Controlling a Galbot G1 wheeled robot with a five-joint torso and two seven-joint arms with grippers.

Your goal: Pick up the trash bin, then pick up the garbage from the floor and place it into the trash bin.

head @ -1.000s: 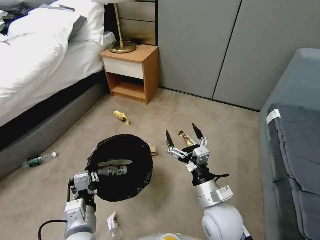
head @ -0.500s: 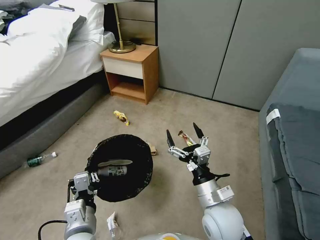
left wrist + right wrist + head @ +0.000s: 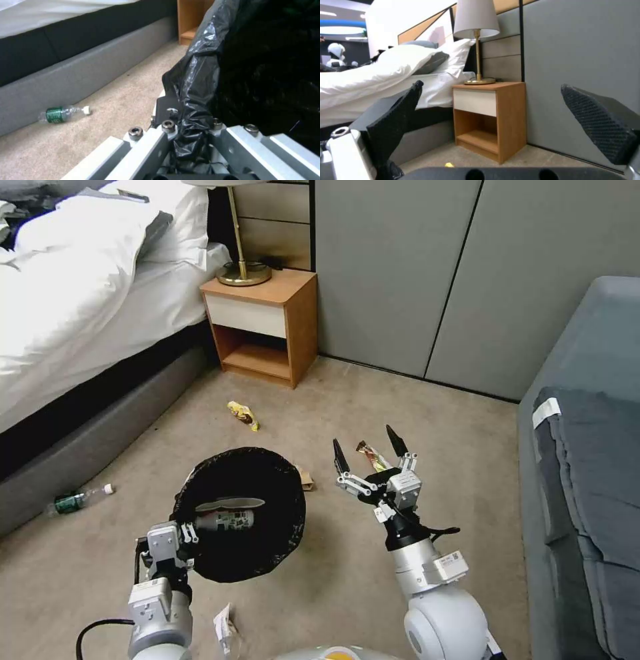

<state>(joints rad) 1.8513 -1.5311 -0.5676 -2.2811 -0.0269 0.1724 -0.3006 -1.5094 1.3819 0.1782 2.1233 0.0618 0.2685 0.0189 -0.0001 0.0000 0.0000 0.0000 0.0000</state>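
One step looks finished: your left gripper [image 3: 189,533] is clamped on the rim of the round trash bin with its black bag liner [image 3: 240,513], held up off the carpet, and a bottle-like piece [image 3: 227,520] already lies inside. Your right gripper [image 3: 369,447] hangs with fingers spread wide and empty. Just beyond it lies a brown-and-yellow wrapper [image 3: 373,456]; farther ahead a yellow snack wrapper [image 3: 243,415], and far left a clear green-labelled bottle [image 3: 75,500], all left to collect.
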